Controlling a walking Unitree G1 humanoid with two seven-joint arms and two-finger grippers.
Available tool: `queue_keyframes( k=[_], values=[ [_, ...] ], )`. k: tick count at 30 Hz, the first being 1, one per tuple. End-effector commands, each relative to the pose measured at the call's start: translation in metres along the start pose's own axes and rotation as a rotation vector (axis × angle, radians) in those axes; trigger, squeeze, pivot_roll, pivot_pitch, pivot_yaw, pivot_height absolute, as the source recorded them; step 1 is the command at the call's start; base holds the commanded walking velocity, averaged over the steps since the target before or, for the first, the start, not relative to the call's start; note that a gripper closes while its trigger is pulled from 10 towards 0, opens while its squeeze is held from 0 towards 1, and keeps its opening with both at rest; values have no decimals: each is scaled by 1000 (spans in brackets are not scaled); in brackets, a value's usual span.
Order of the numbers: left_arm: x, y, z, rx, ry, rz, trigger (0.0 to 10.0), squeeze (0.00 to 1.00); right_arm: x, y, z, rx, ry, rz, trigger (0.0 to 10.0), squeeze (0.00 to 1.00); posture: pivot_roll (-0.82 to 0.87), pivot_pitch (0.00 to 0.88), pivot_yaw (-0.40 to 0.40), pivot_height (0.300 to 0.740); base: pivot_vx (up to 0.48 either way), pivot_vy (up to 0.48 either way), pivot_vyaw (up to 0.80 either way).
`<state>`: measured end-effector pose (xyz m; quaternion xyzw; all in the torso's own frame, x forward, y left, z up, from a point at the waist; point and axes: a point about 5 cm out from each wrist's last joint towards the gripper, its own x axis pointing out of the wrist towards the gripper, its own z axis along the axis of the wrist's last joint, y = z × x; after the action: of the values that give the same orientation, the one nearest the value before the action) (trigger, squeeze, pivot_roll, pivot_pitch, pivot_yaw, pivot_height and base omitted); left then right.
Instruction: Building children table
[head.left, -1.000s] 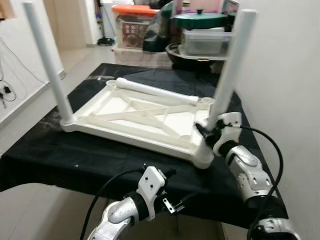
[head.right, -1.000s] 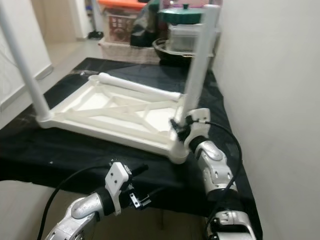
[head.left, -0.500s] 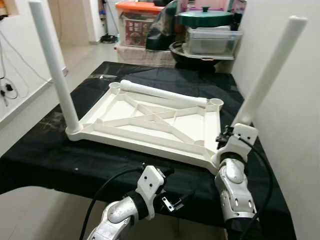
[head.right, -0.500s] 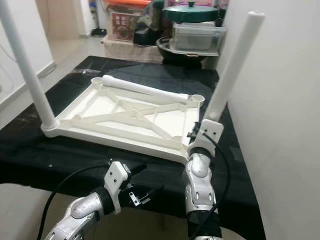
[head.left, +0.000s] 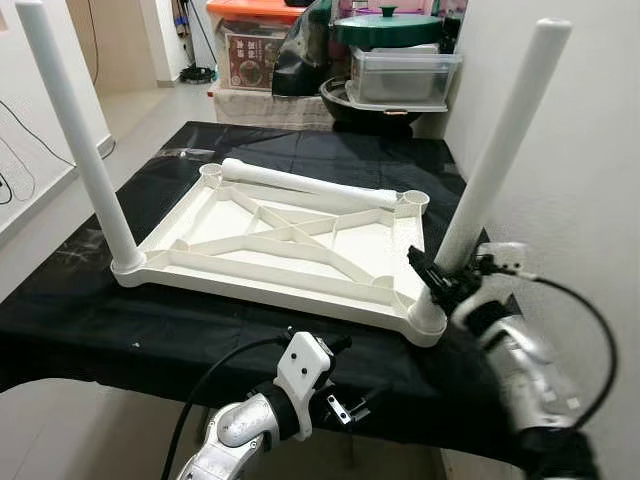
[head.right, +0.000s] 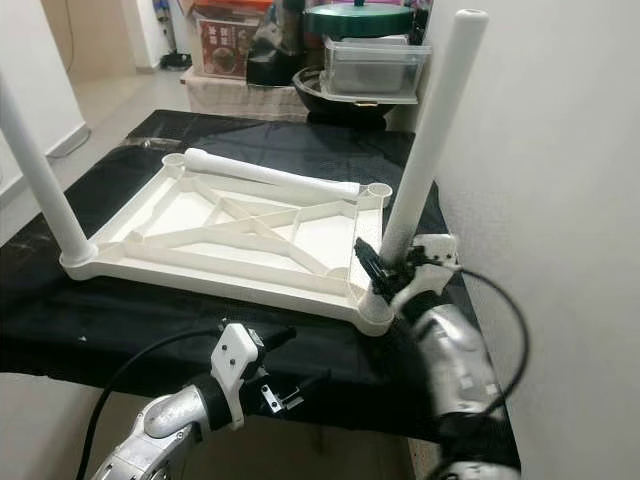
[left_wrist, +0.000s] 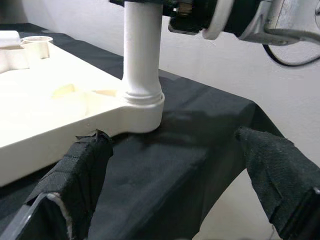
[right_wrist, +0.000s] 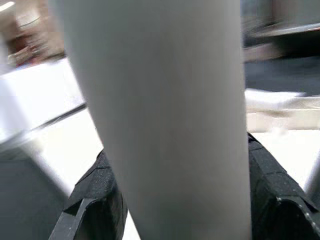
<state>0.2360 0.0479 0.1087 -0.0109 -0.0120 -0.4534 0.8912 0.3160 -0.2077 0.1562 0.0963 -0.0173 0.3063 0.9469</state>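
Gripping the near right leg (head.left: 495, 150) just above its socket, the right gripper (head.left: 441, 285) has its jaws closed around it. That leg stands at the corner of the upturned white table (head.left: 280, 240), near the black tabletop's (head.left: 90, 320) right edge beside the wall (head.left: 590, 150). Left gripper (left_wrist: 180, 190) hovers open in front of the white table's front edge.

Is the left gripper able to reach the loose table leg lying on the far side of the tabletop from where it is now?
Probably not: the left gripper hovers just above the near edge, and the loose leg lies across the whole tabletop.
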Motion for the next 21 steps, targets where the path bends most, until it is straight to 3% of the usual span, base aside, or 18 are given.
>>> queue_keyframes(
  k=[1, 5, 10, 11, 12, 15, 16, 18, 19, 20, 21],
  values=[
    [1, 0, -2, -7, 8, -2, 10000, 0, 9, 17, -7, 29, 68, 216, 10000, 0, 192, 0, -71, 740, 0, 0, 0],
    [1, 0, -3, -8, 8, -1, 10000, 0, 12, 28, -9, 9, 164, 443, 10000, 0, 199, 0, -78, 740, 0, 0, 0],
    [1, 0, -3, -8, 10, -4, 10000, 0, 21, 33, -14, -25, 215, 493, 10000, 0, 202, 0, -78, 740, 0, 0, 0],
    [1, 0, -3, -9, 10, -5, 10000, 0, 24, 35, -15, -41, 220, 491, 5961, 0, 202, 0, -78, 740, 0, 0, 0],
    [0, 0, -3, -8, 11, -5, 10000, 0, 29, 35, -16, -54, 210, 459, 0, 0, 202, 0, -78, 740, 0, 0, 0],
    [0, 0, -3, -8, 11, -5, 10000, 0, 31, 34, -15, -56, 200, 438, 0, 0, 202, 0, -78, 740, 0, 0, 0],
    [0, -1, -3, -6, 11, -6, 10000, 0, 35, 26, -14, -124, 167, 275, 0, 0, 215, 0, -88, 740, 0, 0, 0],
    [0, -1, -3, -5, 11, -7, 10000, 0, 36, 22, -13, -146, 156, 214, 0, 0, 215, 0, -88, 740, 0, 0, 0],
    [0, -1, -3, -6, 12, -5, 10000, 0, 36, 10, -9, -136, 88, -35, 0, 0, 211, 0, -88, 740, 0, 0, 0],
    [0, -1, -3, -6, 12, -5, 10000, 0, 36, 10, -9, -136, 88, -35, 0, 0, 211, 0, -88, 740, 0, 0, 0],
    [0, -1, -3, -7, 13, -5, 10000, 0, 29, -2, -7, -143, 65, -265, 0, 0, 196, 0, -75, 740, 0, 0, 0]
  ],
)
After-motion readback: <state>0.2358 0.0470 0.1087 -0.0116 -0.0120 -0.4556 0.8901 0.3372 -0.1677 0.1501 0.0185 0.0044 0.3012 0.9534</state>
